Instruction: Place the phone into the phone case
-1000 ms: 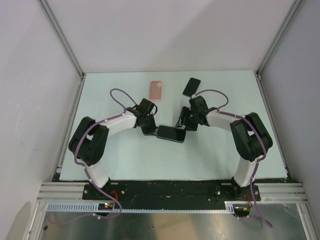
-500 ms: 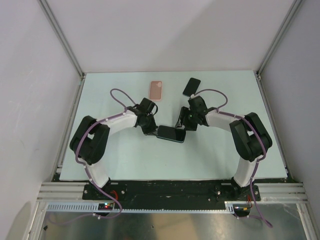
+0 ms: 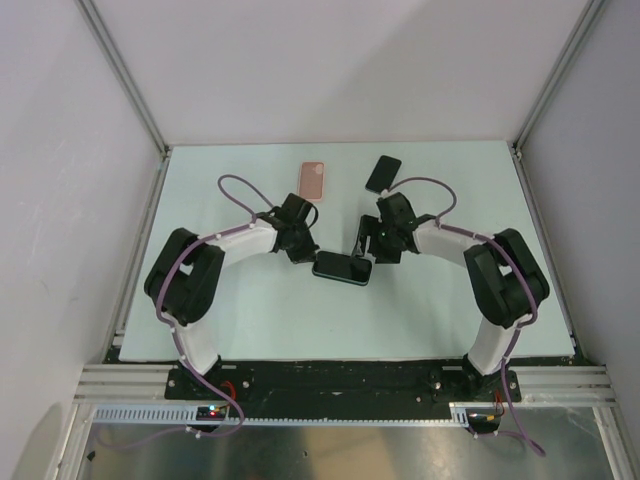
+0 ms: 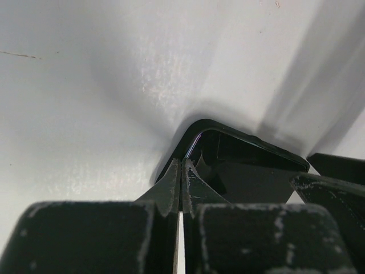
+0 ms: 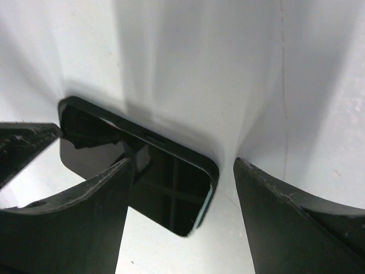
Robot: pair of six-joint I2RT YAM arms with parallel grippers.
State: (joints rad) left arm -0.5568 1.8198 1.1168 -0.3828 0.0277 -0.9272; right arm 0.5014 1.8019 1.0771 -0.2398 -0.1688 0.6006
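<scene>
left gripper (image 4: 181, 171): phone (image 4: 245, 168) corner blocks ahead | right gripper (image 5: 181, 164): phone end between fingers, open table (image 5: 188, 63) beyond

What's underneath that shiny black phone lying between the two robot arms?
The rim of a black case shows around the glossy black phone, which seems to lie in it. The part directly beneath is covered by the phone itself.

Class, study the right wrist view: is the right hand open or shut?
Open. The right hand has its fingers wide apart; a gap shows between the phone and one finger, so nothing is clamped.
</scene>
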